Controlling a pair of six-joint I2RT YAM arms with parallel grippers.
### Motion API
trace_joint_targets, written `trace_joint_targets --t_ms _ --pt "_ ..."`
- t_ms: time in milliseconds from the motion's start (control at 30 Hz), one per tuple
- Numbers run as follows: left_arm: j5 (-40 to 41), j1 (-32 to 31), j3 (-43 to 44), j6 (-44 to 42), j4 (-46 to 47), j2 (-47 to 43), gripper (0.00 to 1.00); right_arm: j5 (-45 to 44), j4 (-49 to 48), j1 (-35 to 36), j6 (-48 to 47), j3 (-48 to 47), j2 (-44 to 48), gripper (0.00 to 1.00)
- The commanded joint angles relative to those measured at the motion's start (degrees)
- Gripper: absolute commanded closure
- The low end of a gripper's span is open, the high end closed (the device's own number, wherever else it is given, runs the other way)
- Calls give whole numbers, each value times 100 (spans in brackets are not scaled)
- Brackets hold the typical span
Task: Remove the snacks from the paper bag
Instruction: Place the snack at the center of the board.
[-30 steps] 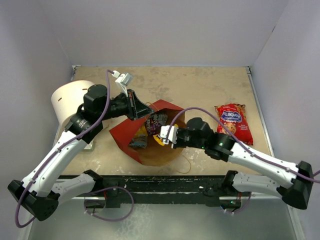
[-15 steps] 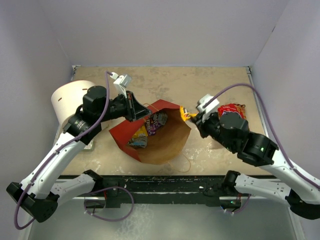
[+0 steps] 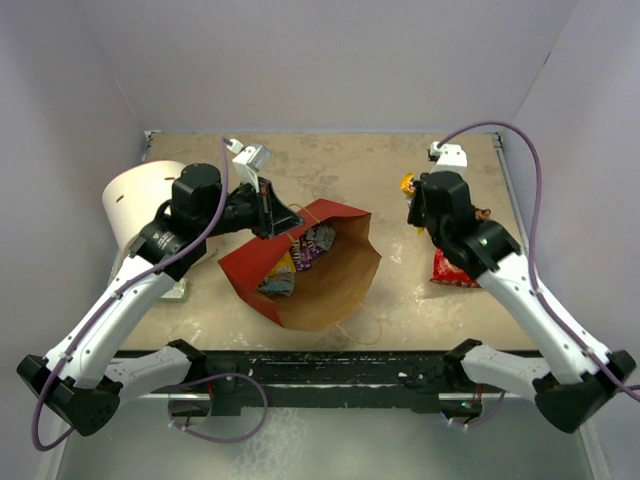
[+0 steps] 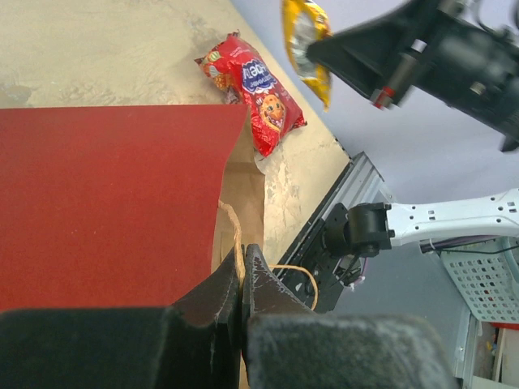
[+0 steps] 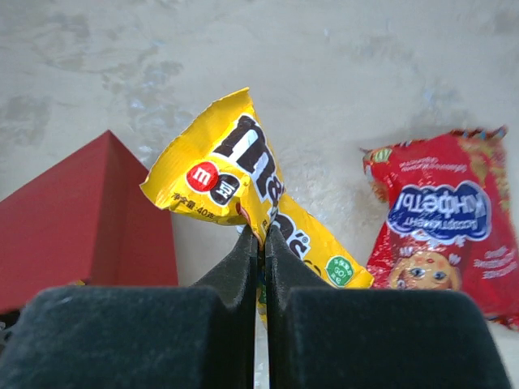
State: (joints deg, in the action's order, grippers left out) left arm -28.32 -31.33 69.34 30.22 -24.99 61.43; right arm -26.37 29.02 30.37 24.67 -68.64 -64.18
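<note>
The red paper bag (image 3: 255, 268) lies tilted on the table with its brown mouth (image 3: 335, 285) facing the front. Purple and yellow snacks (image 3: 308, 243) show inside it. My left gripper (image 3: 272, 212) is shut on the bag's string handle (image 4: 236, 239) at the back rim and holds it up. My right gripper (image 5: 263, 232) is shut on a yellow candy packet (image 5: 231, 166), which hangs in the air at the right (image 3: 407, 185). To the right of it on the table lies the red cookie bag (image 5: 442, 231), partly hidden under the right arm (image 3: 452, 270).
A white cylindrical tub (image 3: 138, 200) stands at the left behind the left arm. A loop of the bag's other string handle (image 3: 362, 325) lies on the table at the front. Walls close in the table at the back and on both sides.
My right gripper pulled the yellow packet out of the bag's mouth and carried it up and to the right, short of the cookie bag. The left gripper kept its hold on the handle.
</note>
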Motion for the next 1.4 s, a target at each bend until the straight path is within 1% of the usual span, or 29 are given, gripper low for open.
trace_joint_targets --t_ms 0,100,233,400,567,667,833,967,1067,1200,1267,1333,1367 --pt "-183 -22 314 -163 114 87 100 1281 -255 -597 1034 41 -871 100" --pt "-222 -20 343 -160 130 157 100 1531 -412 -877 1489 264 -1282 100" --pt "-270 -21 283 -99 300 182 100 1068 -408 -979 1932 542 -1573 100" --pt "-506 -22 233 -32 497 293 100 1051 -639 -1225 1999 859 -1959 100" --pt "-589 -22 147 39 604 293 100 628 -757 -1285 2014 911 -2176 100" --pt "-568 -21 160 -35 531 264 100 334 -882 -1316 1964 958 -2343 100" --pt "-557 -22 396 -288 297 288 100 107 -1258 -1349 1798 1031 -2721 99" --pt "-618 -21 332 -332 372 233 100 97 -1140 -1350 1913 936 -2930 86" --pt "-571 -19 334 -420 344 191 100 14 -755 -1347 1885 718 -2895 73" --pt "-283 -22 373 -608 201 136 100 553 -757 -1350 1326 598 -2516 49" --pt "-146 -22 409 -646 94 141 100 843 -751 -1350 967 532 -2313 39" --pt "-111 -22 411 -642 39 127 100 989 -843 -1350 618 502 -2096 31" --pt "-125 -26 378 -618 43 125 100 1204 -917 -1350 505 512 -1969 30"
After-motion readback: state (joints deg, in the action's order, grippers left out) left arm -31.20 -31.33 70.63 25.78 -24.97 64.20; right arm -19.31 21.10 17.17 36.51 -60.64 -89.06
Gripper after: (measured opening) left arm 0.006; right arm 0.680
